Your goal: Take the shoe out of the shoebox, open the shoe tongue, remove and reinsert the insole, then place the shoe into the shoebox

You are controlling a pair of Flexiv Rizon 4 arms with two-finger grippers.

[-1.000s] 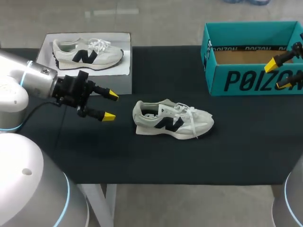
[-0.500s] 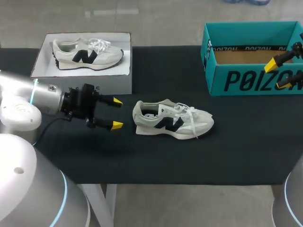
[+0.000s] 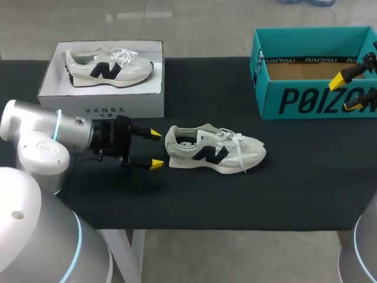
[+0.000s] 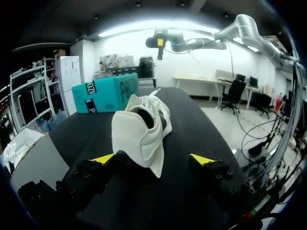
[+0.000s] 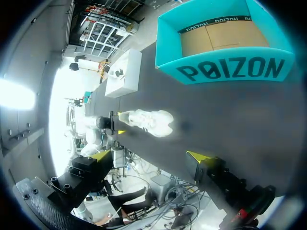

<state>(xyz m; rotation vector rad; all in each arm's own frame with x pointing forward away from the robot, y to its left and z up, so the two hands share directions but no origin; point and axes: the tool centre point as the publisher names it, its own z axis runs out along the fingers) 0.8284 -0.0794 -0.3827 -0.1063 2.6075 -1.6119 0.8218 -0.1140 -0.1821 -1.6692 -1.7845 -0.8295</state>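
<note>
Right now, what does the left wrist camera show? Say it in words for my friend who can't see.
A white shoe lies on the black table, its heel pointing at the open left hand, just ahead of the two yellow fingertips and not gripped. A teal shoebox stands farther back, beyond the shoe.

Table: black top; bears everything named below

White box: low and open-topped; white inside; pale front wall with a line of small dark print; stands on the table's far left part in the head view, its long side parallel to the table's edge

Second sneaker: cream-white with a dark side mark and white laces; rests on its sole inside the white box; heel toward the left, toe toward the right; fills most of the box's length

Right wrist view: the white box shows small at the table's far end; its contents too small to tell
</note>
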